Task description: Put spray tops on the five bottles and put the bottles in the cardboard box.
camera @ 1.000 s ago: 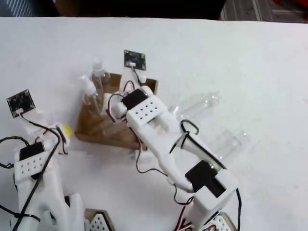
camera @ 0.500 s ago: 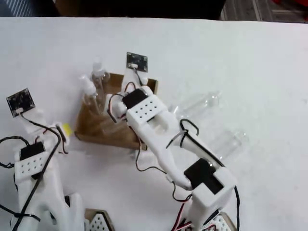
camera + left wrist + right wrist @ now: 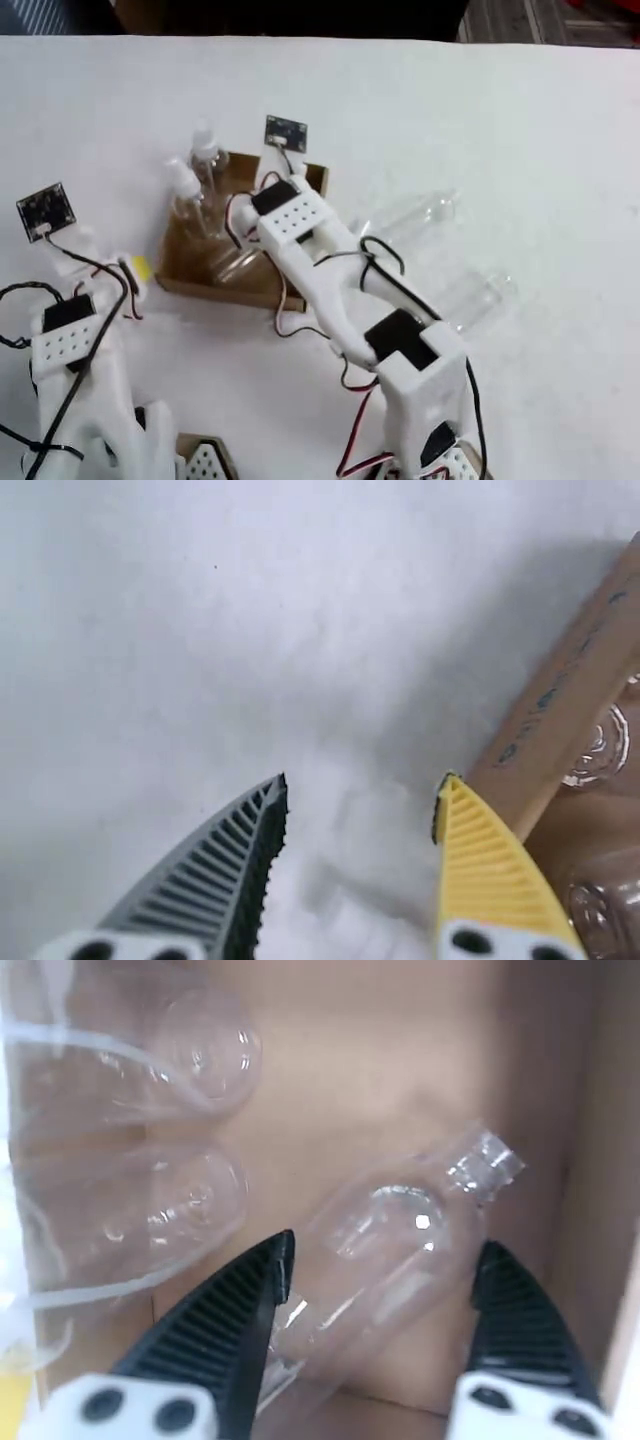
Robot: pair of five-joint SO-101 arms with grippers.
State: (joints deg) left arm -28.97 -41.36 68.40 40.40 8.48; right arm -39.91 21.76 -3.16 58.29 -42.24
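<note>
White table (image 3: pixel 520 120), with two arms side by side at its near edge. A brown, open-topped cardboard box (image 3: pixel 205 285) sits left of centre. The right gripper (image 3: pixel 385 1250) is down inside the box with its black fingers spread wide, one on each side of a clear bottle (image 3: pixel 410 1210). That bottle lies slantwise on the box floor. Whether the fingers touch the plastic cannot be made out. It is transparent and rounded at the shoulder, and its threaded neck is bare, with no spray top, and points toward a box wall. Two other bottles stand upright and close together at the box's far left corner, both clear with white spray tops: the rear capped bottle (image 3: pixel 207 150) and the front capped bottle (image 3: pixel 185 185). On the table to the right of the box two more lie on their sides, the far loose bottle (image 3: pixel 415 215) and the near loose bottle (image 3: pixel 480 292). Both are transparent; whether they have tops cannot be told. The left gripper (image 3: pixel 362 780) hangs over the table outside the box, its grey and yellow fingers apart with a whitish, see-through thing lying below and between them. The yellow tip is just beside the box's outer wall.
</note>
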